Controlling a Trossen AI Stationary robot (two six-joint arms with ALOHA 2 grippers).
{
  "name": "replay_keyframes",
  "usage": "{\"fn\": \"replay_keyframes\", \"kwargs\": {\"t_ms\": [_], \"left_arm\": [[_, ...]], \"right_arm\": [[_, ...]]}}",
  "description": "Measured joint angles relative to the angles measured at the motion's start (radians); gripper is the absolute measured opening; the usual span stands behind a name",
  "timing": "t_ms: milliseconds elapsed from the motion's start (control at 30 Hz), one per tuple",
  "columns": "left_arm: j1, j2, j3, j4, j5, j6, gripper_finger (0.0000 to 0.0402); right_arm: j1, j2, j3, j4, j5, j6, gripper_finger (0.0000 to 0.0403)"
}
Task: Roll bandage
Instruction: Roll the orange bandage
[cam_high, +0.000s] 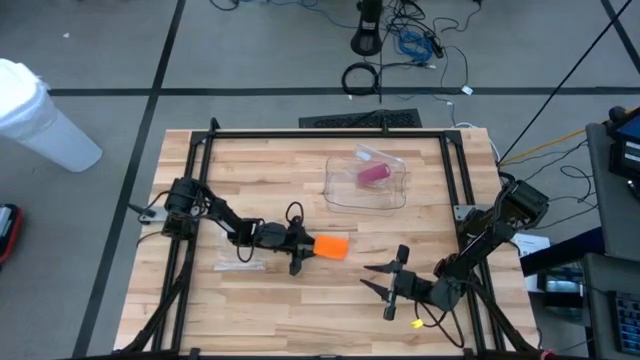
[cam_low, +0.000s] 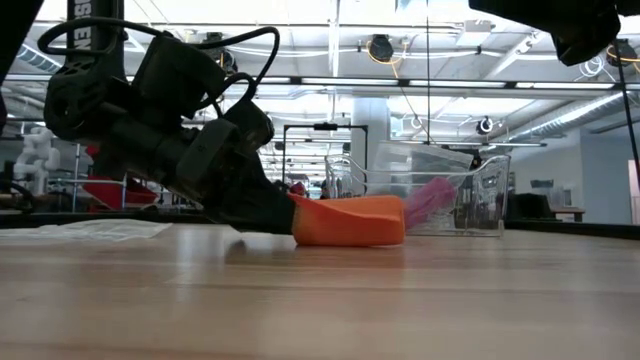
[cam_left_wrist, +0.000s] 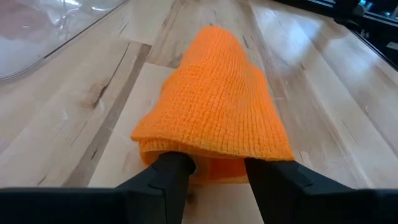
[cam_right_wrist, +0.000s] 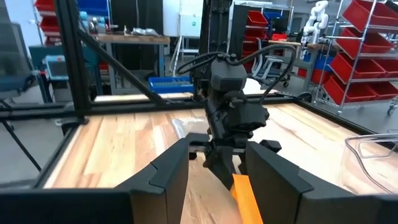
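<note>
The left tool (cam_high: 303, 250) lies low over the counter (cam_high: 300, 310), left of the high view's middle, its arm stretched flat from the left edge toward the centre. Its fingers (cam_left_wrist: 168, 177) are parted inside the open near end of the orange bandage (cam_high: 331, 247); whether they still press it cannot be told. The bandage rests on the wood just right of that tool.

The left wrist view shows its knitted weave and folded lower edge, which the high view cannot. The low view shows it lying flat on the wood, one end at the dark tool (cam_low: 255, 205).

The right tool (cam_high: 385, 283) hovers at the lower right of the high view, fingers open and empty, pointing toward the bandage but well apart from it.

A clear plastic container (cam_high: 366, 180) sits above centre holding a pink item (cam_high: 373, 175). A flat clear wrapper (cam_high: 240, 264) lies under the left arm.
</note>
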Motion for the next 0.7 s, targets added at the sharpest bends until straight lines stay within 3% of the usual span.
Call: {"fn": "replay_keyframes", "kwargs": {"t_ms": [233,433,567,700], "left_arm": [[-0.003,0.000,0.000,0.004,-0.004,0.005,0.0162],[-0.003,0.000,0.000,0.008,-0.005,0.009,0.0162],[-0.003,0.000,0.000,0.010,-0.005,0.008,0.0162],[-0.008,0.000,0.001,0.011,-0.006,0.008,0.0162]], "right_arm": [[-0.026,0.000,0.000,-0.211,-0.006,0.173,0.0146],[-0.046,0.000,0.000,-0.094,-0.195,0.130,0.0146],[-0.046,0.000,0.000,-0.149,-0.202,0.141,0.0146],[-0.066,0.000,0.000,-0.299,-0.190,0.272,0.0146]]}}
